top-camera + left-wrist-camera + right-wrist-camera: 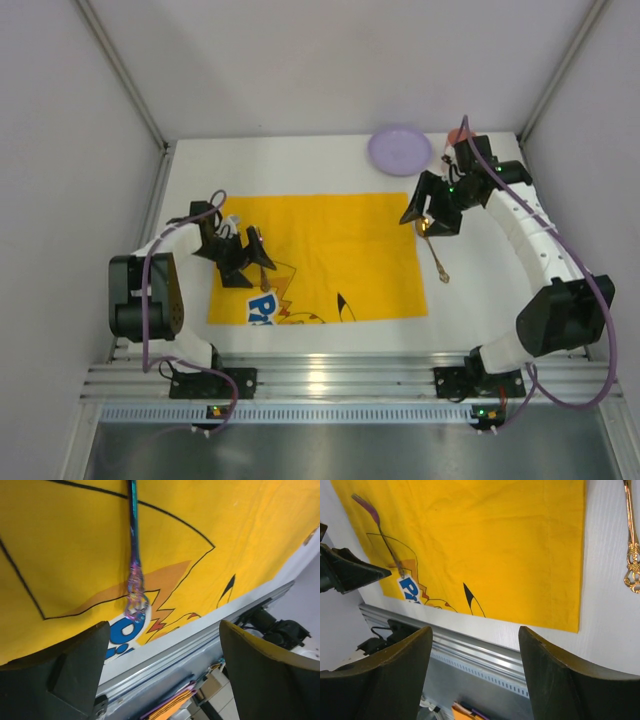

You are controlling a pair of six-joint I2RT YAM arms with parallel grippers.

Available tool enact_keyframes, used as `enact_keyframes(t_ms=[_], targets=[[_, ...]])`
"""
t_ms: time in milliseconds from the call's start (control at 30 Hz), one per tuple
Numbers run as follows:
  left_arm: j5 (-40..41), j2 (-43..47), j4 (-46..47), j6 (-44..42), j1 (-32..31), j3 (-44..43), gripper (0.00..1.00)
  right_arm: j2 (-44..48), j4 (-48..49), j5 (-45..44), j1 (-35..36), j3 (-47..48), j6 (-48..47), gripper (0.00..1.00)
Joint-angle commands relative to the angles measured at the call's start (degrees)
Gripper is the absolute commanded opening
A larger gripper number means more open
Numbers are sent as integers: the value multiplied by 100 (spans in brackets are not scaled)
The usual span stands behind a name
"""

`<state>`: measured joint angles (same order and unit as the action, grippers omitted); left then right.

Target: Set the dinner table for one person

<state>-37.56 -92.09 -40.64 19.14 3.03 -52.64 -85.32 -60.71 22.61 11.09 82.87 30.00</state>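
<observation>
We saw the left jaws wide open over a thin iridescent metal utensil (134, 555) lying on the yellow cartoon-printed cloth placemat (340, 250). The plain white table (300, 165) lay under everything. The right jaws hung open and empty near a gold spoon (437, 258), with a round lilac plate (399, 150) behind.

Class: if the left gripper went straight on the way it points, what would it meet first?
Probably the iridescent utensil, or the yellow placemat under it; depth below the left gripper is unclear.

iridescent utensil (133, 535), head cut off at top edge; gold utensil (630, 530), upper end cropped too
</observation>
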Motion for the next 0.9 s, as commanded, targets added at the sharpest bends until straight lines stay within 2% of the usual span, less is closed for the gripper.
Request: enact_keyframes(t_ms=[0, 233, 367, 500, 767, 867], targets=[[826, 227, -558, -68, 58, -351, 98, -64, 112, 16, -28, 27, -82, 70], [1646, 420, -989, 64, 58, -914, 98, -73, 278, -801, -98, -191, -187, 70], [1559, 613, -858, 327, 49, -1029, 98, -212, 516, -1652, -221, -727, -170, 67], [1594, 868, -717, 398, -21, -950, 96, -468, 945, -2032, -440, -1115, -170, 62], [1726, 1211, -655, 389, -285, -756, 93, -1381, 1166, -2752, -529, -676, -583, 53], [1752, 1352, -620, 407, -433, -678, 93, -1750, 1228, -2736, -529, -457, -609, 49]])
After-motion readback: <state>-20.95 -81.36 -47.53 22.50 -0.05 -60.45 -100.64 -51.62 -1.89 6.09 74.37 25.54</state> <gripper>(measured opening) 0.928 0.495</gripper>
